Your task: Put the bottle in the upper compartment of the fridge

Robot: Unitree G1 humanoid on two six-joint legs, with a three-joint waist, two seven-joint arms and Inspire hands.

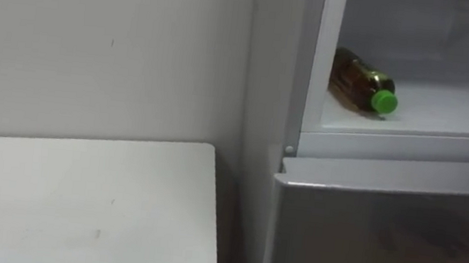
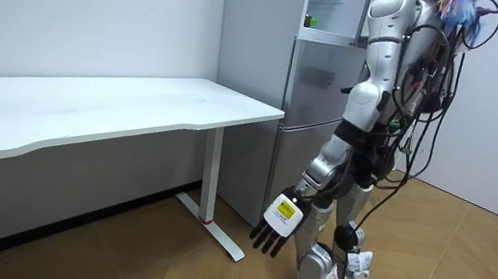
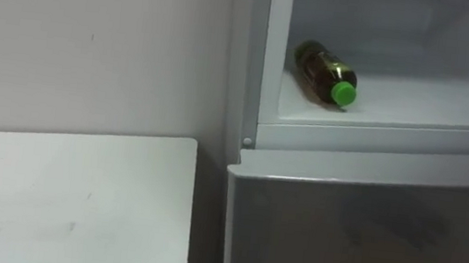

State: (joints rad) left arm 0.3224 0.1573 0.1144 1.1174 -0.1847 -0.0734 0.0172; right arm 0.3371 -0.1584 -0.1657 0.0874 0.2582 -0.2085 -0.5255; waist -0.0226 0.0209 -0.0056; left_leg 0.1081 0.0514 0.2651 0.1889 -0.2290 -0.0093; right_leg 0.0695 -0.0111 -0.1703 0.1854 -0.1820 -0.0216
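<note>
Brown plastic bottle with green cap (image 1: 362, 81): lies on its side on the white floor of the open upper fridge compartment (image 1: 409, 152), cap toward me, high above and ahead of my left fingers (image 2: 265, 240). Probably laid flat to fit the low space; it could roll. Left fingers: straight, apart, empty, hanging beside my thigh, with the white rectangular desk (image 1: 76, 202) off to their left. Grey lower fridge door (image 1: 381, 246) closed. Judgement: placement done, upper compartment not yet shut.

No legible text or number on the bottle (image 1: 360, 78) or fridge (image 1: 382, 237).
</note>
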